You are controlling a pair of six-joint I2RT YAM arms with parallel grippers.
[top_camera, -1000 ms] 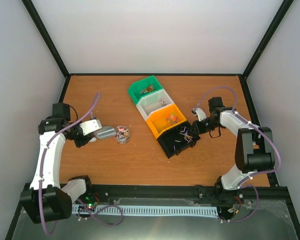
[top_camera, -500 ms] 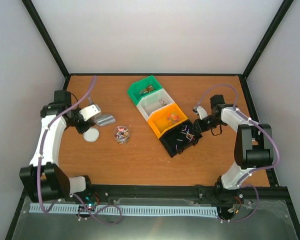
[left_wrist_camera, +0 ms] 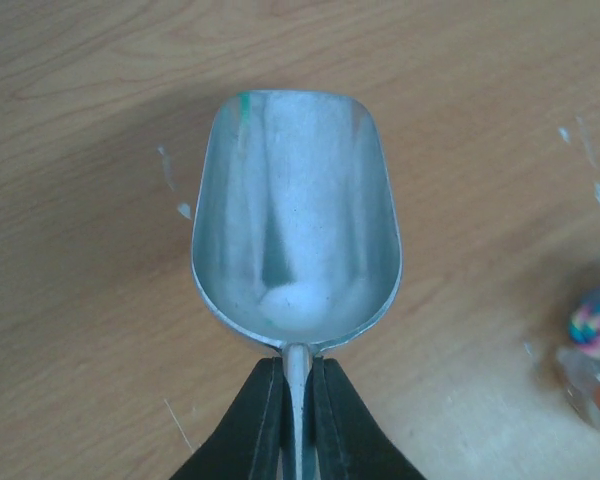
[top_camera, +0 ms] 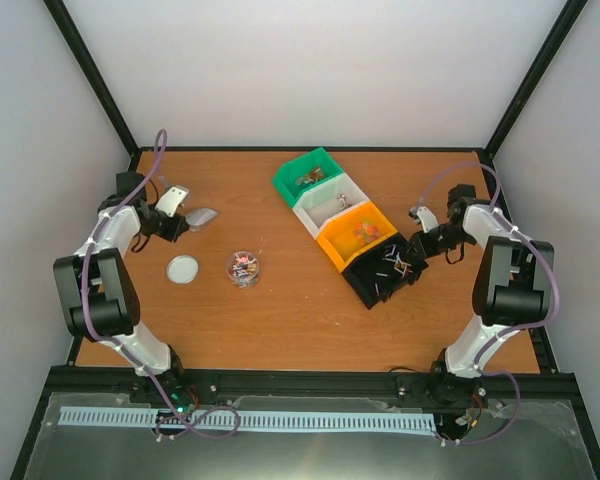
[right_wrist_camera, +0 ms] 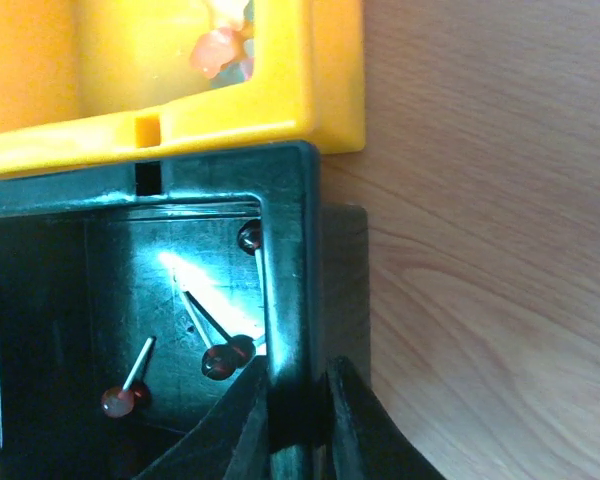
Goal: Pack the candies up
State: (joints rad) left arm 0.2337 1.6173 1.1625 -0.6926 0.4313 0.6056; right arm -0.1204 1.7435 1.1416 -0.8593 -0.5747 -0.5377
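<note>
Candies (top_camera: 244, 265) lie in the small clear jar (top_camera: 231, 272) on the table (top_camera: 280, 310), a white lid (top_camera: 183, 268) just beside, more in the orange bin (top_camera: 331, 244); my left end effector (left_wrist_camera: 297, 400) clamps the metal scoop (left_wrist_camera: 295, 220) by its handle, my right end effector (right_wrist_camera: 298, 420) pinches the black bin (right_wrist_camera: 285, 230) by its wall.

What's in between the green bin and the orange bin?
A white bin sits between the green bin and the orange bin, all in one row. The top view shows it.
</note>
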